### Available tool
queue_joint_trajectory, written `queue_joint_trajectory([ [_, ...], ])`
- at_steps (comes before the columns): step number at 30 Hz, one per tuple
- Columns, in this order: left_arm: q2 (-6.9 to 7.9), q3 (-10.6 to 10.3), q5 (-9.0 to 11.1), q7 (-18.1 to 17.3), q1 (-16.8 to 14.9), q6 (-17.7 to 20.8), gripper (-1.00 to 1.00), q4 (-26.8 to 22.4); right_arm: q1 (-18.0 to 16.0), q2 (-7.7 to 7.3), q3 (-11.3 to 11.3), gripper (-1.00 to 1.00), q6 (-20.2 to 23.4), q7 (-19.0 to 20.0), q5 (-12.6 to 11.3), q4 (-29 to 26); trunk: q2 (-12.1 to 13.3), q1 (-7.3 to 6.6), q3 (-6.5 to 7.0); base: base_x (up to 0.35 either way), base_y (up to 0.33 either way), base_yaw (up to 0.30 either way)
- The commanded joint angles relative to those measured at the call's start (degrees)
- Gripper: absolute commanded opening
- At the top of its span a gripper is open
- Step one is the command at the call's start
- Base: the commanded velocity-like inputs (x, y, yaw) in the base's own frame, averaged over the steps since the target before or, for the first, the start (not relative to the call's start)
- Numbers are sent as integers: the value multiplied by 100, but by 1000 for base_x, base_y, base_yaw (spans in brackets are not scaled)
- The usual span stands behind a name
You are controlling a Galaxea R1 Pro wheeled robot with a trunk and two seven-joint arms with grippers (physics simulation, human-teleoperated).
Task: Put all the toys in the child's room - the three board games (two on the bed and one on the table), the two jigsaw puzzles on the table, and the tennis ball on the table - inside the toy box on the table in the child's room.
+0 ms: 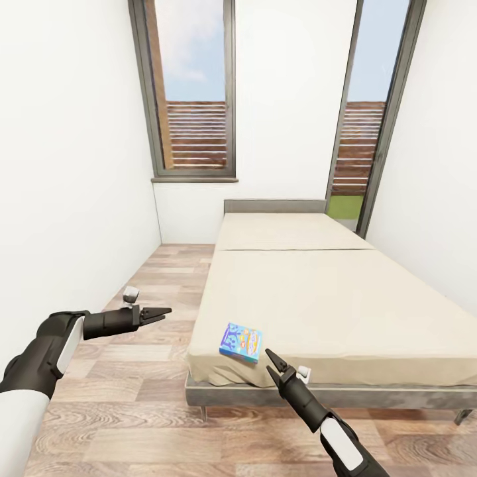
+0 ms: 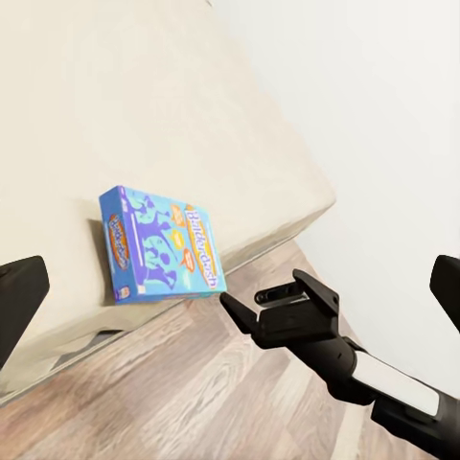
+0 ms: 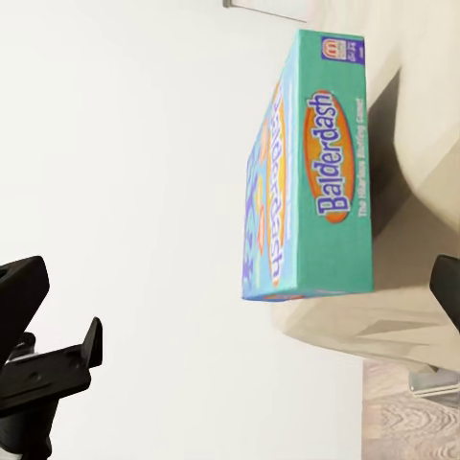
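A blue board game (image 1: 240, 342) with a teal, orange-lettered edge lies on the beige bed (image 1: 344, 305).

You face a wood-plank floor (image 1: 132, 397), white walls (image 1: 73, 165), a tall grey-framed window (image 1: 192, 93) and a slatted fence (image 1: 196, 132) outside.

This is a bedroom in a home, narrow and plainly furnished. A low bed (image 1: 318, 291) with a beige two-part mattress and grey headboard (image 1: 275, 206) stands on a wood-plank floor (image 1: 132, 397) between bare white walls. Behind it are a tall grey-framed window (image 1: 192, 93) and a glazed door (image 1: 361, 112) showing sky and slatted fencing.
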Motion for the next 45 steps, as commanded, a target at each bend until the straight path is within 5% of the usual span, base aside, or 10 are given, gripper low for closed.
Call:
queue_joint_trajectory([
  [1, 1, 0, 19, -6, 0, 40, 100, 0, -3, -1, 8, 100, 51, 6, -60, 2, -2, -1, -6, 7, 0, 0],
  [5, 1, 0, 26, -5, 21, 40, 100, 0, -3, 0, 8, 100, 51, 5, -55, 2, -2, -1, -6, 4, 0, 0],
  [25, 1, 0, 28, -14, 43, 40, 100, 0, -3, 17, 7, 100, 49, -9, -52, 2, -145, 108, -436, 0, 0, 0],
  [45, 1, 9, 32, -25, 50, 40, 100, 0, -3, 26, 16, 100, 42, -21, -52, 2, -145, 108, -436, 0, 35, 0],
])
